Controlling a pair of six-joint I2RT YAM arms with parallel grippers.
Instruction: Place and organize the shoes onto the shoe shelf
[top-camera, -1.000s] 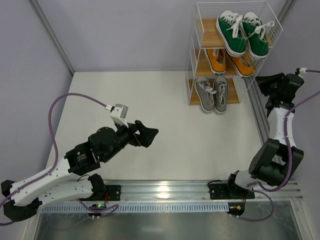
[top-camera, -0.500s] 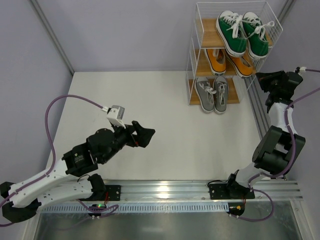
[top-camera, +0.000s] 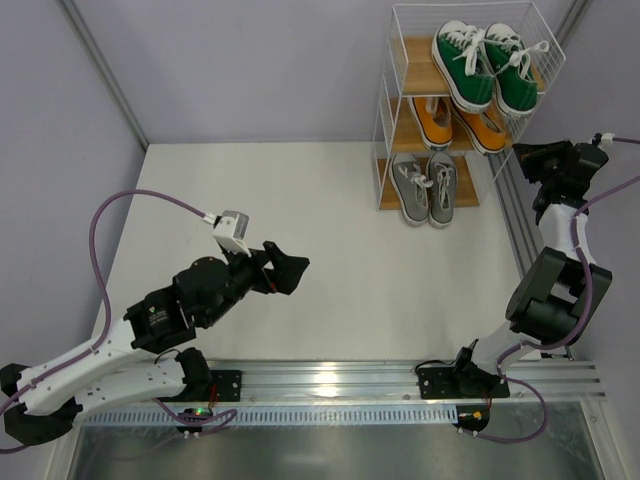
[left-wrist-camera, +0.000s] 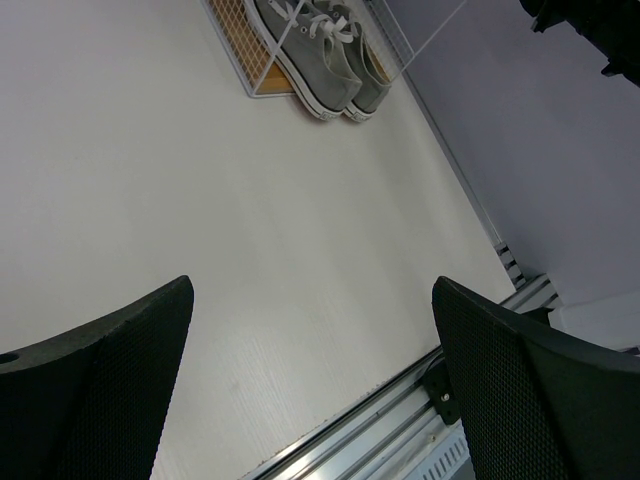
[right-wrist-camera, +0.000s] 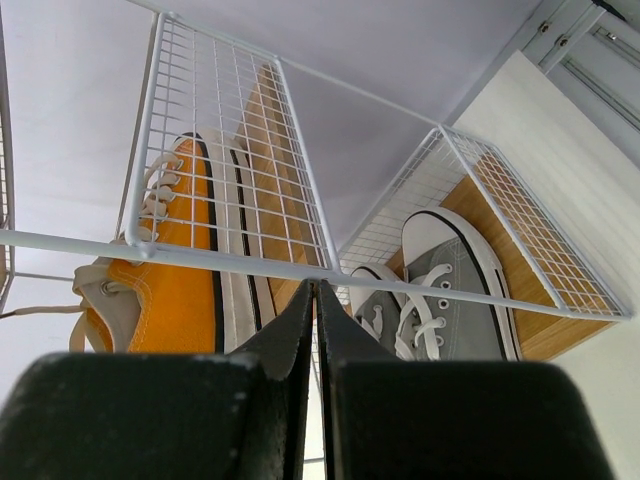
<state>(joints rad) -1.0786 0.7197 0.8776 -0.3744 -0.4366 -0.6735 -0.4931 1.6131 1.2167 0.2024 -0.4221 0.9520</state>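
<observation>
— How do the arms stand?

— The left arm reaches from its base at the near left corner slantwise over the table (top-camera: 300, 200), its elbow low. The left gripper (top-camera: 285, 270) hangs above the middle of the white top and points towards the far right. Its jaws are spread wide with nothing between them.

— And the right one?

— It is folded steeply upward at the table's right edge. The right gripper (top-camera: 527, 158) is raised just beside the right side of the shoe shelf (top-camera: 410, 68). In its wrist view the fingers (right-wrist-camera: 300, 330) are pressed together, empty, and aimed at the wire mesh.

— Where are the shoes?

— All are on the shelf, which stands at the far right of the table. The green pair (top-camera: 485, 65) is on the top board, the orange pair (top-camera: 460, 122) on the middle one and the grey pair (top-camera: 425, 187) on the lowest, heels pointing outward.

— And the surroundings?

— The table top is plain white, with pale lilac walls (top-camera: 250, 70) behind it and to either side. A metal rail (top-camera: 330, 380) carries the arm bases along the near edge. A purple cable (top-camera: 130, 200) loops above the left arm.
</observation>
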